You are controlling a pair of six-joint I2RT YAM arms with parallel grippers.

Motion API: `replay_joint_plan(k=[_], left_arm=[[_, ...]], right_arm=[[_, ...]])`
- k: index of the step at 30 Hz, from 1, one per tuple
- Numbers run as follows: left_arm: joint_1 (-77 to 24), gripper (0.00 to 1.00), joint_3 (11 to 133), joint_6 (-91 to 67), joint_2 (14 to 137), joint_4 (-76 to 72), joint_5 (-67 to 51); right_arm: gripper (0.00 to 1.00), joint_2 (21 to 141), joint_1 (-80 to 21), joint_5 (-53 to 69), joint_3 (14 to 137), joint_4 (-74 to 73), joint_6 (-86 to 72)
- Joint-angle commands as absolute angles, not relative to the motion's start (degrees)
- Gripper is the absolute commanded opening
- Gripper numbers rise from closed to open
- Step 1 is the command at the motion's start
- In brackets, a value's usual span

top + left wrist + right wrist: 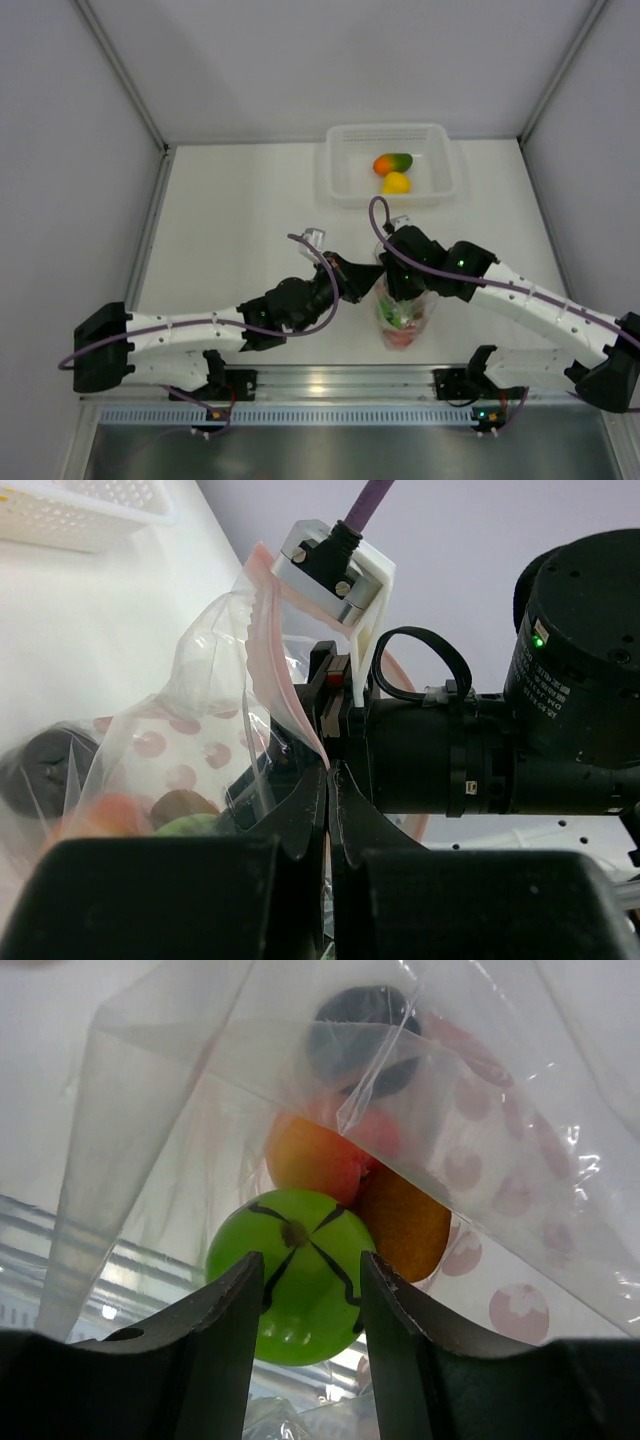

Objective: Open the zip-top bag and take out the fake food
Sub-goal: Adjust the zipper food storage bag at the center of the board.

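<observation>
Pink-red zip strip (265, 660) of clear zip-top bag (190, 670) pinched tight in left fingers (320, 810), bag held mouth-up over near worktop (240, 200) edge. Inside, right fingers (248, 1285) half parted, framing green black-marked fruit (300, 1300); contact not discernible. Step in hand: taking out fake food (401, 328). Next, judged: close on fruit, lift clear without dragging film, carry to far tray (340, 187) beside mango (393, 162), yellow fruit (397, 183).

I've got my left gripper (328, 770) pinched fully shut. My right gripper (310, 1270) has its jaws parted. Both arms bend inward, wrists close together.
</observation>
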State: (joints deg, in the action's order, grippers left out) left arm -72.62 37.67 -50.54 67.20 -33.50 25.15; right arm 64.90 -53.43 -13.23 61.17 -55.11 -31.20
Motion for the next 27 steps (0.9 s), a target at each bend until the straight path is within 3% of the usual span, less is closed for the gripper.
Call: replay_joint_plan(k=[1,10,21,27], left_arm=[[-73.6,0.00,40.3,-46.3,69.5,-35.7,25.1],[-77.4,0.00,39.0,-42.9,67.2,-35.5,31.2],[-77.6,0.00,39.1,-42.6,68.3,-34.4,31.1],[-77.6,0.00,39.5,-41.2,68.0,-32.8,32.3]], right_arm=[[0.45,64.9,-53.8,-9.3,64.6,-57.4,-29.1],[0.52,62.5,-53.9,-1.2,60.8,-55.4,-28.7],[0.67,63.1,-53.8,4.2,62.6,-58.4,-26.2],[0.68,63.0,-53.8,7.6,59.8,-59.6,-25.8]])
